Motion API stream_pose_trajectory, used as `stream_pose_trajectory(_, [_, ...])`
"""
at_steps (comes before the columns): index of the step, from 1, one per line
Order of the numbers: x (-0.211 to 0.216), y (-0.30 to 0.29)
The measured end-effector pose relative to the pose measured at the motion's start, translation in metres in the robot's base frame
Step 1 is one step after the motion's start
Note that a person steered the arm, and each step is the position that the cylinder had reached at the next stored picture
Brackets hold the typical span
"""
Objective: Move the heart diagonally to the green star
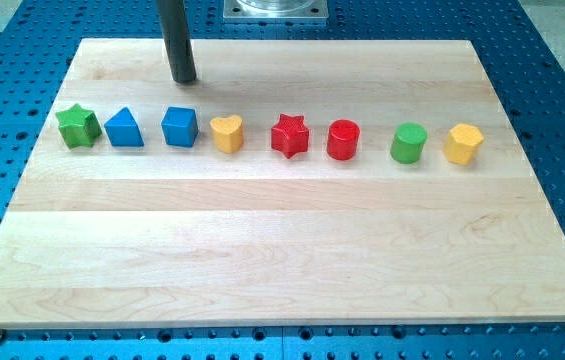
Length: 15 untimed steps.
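The yellow heart [226,133] lies on the wooden board [282,250] in a row of blocks, left of centre. The green star [78,125] is at the row's left end. Between them lie a blue triangle [124,128] and a blue cube [179,127]. My tip [184,79] rests on the board near the view's top, just above the blue cube and up-left of the heart. It touches no block.
To the heart's right in the same row are a red star [289,135], a red cylinder [343,140], a green cylinder [409,143] and a yellow hexagon [464,144]. A blue perforated table [562,120] surrounds the board.
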<state>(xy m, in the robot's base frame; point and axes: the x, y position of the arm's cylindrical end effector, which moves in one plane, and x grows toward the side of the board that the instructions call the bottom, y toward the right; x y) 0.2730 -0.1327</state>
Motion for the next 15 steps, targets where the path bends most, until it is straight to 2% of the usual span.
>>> stream_pose_trajectory(2, [0.000, 0.000])
stream_pose_trajectory(3, [0.022, 0.005])
stream_pose_trajectory(4, [0.083, 0.041])
stream_pose_trajectory(5, [0.071, 0.076])
stream_pose_trajectory(6, [0.082, 0.074])
stream_pose_trajectory(7, [0.146, 0.080])
stream_pose_trajectory(8, [0.168, 0.064])
stream_pose_trajectory(9, [0.210, 0.042])
stream_pose_trajectory(10, [0.239, 0.045])
stream_pose_trajectory(11, [0.243, 0.003])
stream_pose_trajectory(12, [0.287, 0.030])
stream_pose_trajectory(14, [0.290, 0.058])
stream_pose_trajectory(15, [0.286, 0.046])
